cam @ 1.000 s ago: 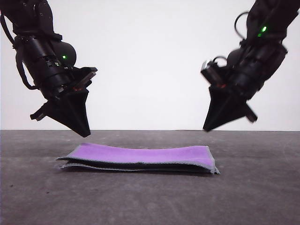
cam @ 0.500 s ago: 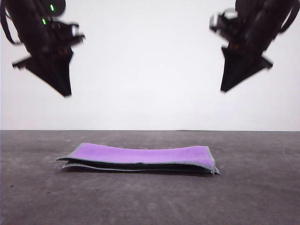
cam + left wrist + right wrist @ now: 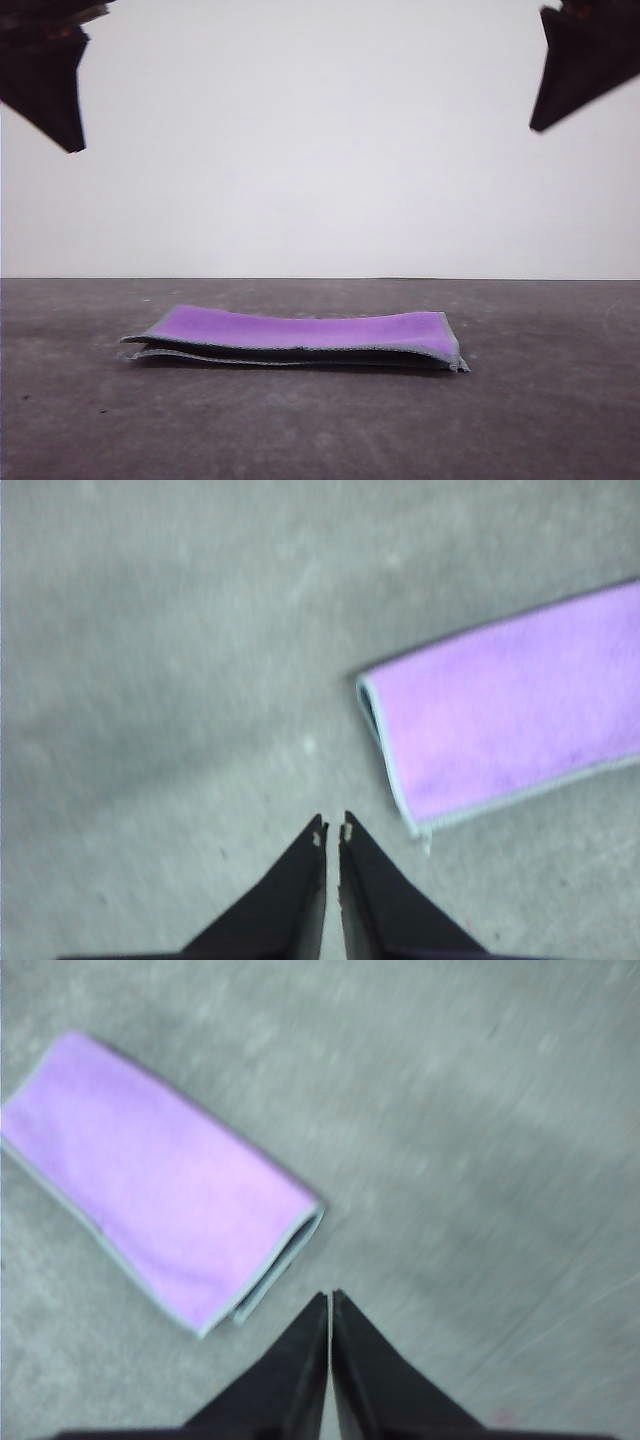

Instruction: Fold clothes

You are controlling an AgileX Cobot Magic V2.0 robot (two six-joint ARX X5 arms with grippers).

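wrist views show both jaws closed, empty, above the folded cloth (image 3: 300, 338).

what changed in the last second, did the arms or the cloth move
Both arms rose and spread apart: the left gripper went up toward the left corner of the front view, the right gripper up toward the right corner. Both look shut and empty; nothing was gripped or released. The folded cloth stayed put on the table, purple face up.

Open table (image 3: 540, 420) all around folded cloth (image 3: 300, 335) — no obstacles.
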